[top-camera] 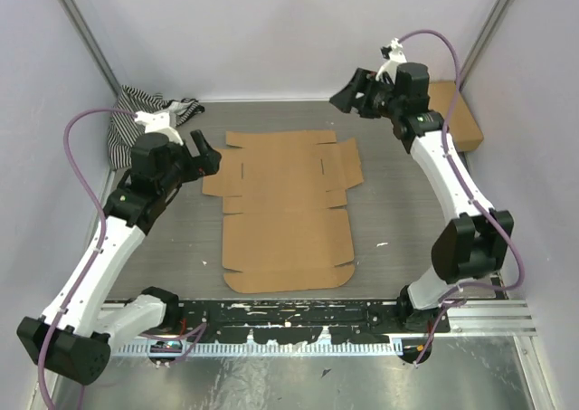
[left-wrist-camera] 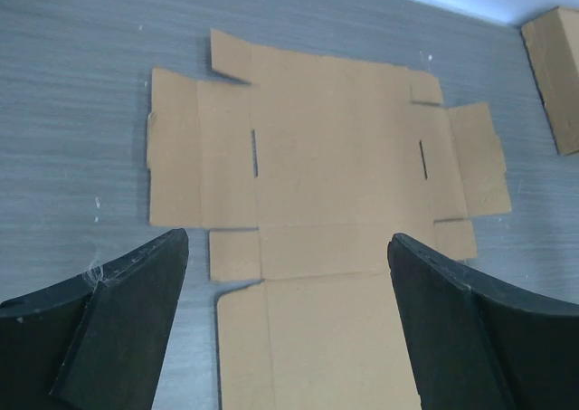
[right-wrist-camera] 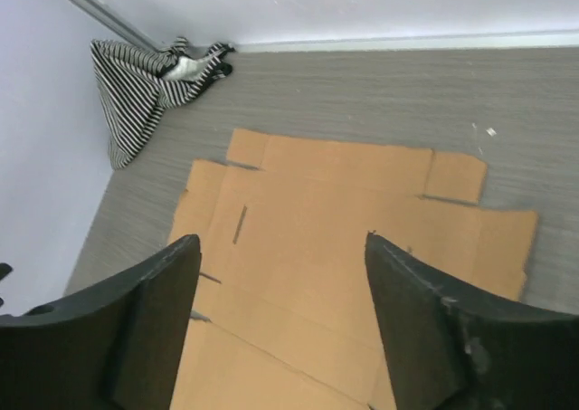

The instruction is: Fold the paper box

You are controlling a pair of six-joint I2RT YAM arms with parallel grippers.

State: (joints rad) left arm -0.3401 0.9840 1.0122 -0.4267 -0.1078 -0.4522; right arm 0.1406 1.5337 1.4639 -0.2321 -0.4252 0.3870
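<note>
A paper box (top-camera: 285, 211), unfolded into a flat die-cut sheet, lies on the grey table (top-camera: 172, 247) between 2 robot arms, with its flaps and slits spread out and every panel lying flat. The sheet sits near the table's middle, its long axis running from the near edge toward the back wall. The left gripper (top-camera: 206, 157) hangs just beside the sheet's far-left flap, jaws spread wide and holding nothing. Its wrist camera looks past 2 black fingers (left-wrist-camera: 127, 319) at the cardboard's far half. The right gripper (top-camera: 348, 98) is poised high off the sheet's far-right corner, well apart from it, likewise wide open and empty (its own camera shows the cardboard framed between both fingers (right-wrist-camera: 425, 338)). A black-and-white striped cloth (top-camera: 136, 125) is bunched in the far-left corner. A smaller brown cardboard box (top-camera: 457, 111) rests at the far-right edge, behind the right arm.
</note>
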